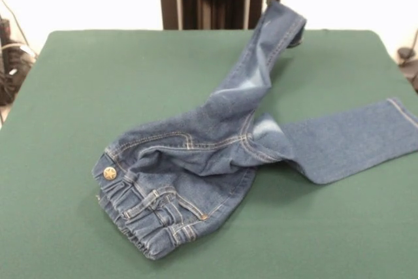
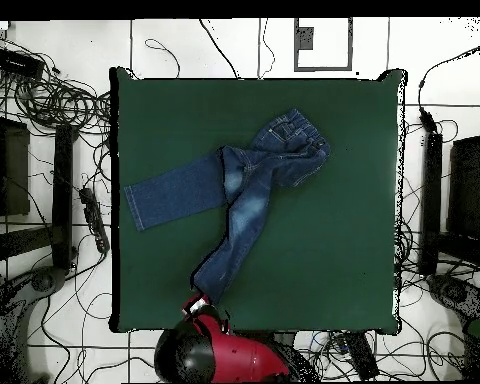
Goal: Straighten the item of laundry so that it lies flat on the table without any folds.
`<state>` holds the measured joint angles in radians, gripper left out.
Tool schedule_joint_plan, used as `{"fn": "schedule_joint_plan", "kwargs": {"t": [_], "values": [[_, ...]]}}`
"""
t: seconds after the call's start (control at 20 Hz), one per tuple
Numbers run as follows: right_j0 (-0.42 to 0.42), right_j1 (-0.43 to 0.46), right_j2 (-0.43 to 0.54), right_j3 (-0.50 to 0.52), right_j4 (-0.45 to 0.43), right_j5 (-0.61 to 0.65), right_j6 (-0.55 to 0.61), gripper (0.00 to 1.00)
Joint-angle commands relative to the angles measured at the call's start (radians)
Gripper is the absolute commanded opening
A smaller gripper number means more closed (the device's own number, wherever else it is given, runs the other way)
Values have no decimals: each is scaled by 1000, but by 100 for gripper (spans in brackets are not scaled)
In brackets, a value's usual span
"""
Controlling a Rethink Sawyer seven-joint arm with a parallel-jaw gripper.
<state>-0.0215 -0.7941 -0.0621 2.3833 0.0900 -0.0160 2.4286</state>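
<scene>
Jeans (image 1: 215, 155) crumpled on table (image 1: 78, 96) | 1 leg lifted by jaws (image 2: 196, 303)

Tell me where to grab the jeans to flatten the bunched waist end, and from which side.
Grip the jeans at the elastic waistband, coming straight down from above at the table's edge opposite the robot. The waist end is folded over itself there, while one leg is lifted at its cuff near the arm; pulling the waistband away from that cuff would likely open the folds.

Robot lab, green-clothed table (image 2: 364, 200), cables (image 2: 54, 100) strewn over tiled floor (image 2: 224, 45)
</scene>
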Motion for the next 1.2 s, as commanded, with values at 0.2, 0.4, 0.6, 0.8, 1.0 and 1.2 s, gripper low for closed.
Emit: {"fn": "schedule_joint_plan", "kwargs": {"t": [0.2, 0.4, 0.6, 0.8, 1.0, 1.2], "values": [[157, -29, 31, 67, 210, 30, 333, 0], [302, -68, -85, 64, 313, 132, 363, 0], [328, -135, -109, 91, 317, 170, 310, 0], [301, -171, -29, 182, 322, 91, 308, 0], [207, -109, 140, 283, 270, -110, 397, 0], [184, -31, 211, 298, 235, -218, 465, 0]]}}
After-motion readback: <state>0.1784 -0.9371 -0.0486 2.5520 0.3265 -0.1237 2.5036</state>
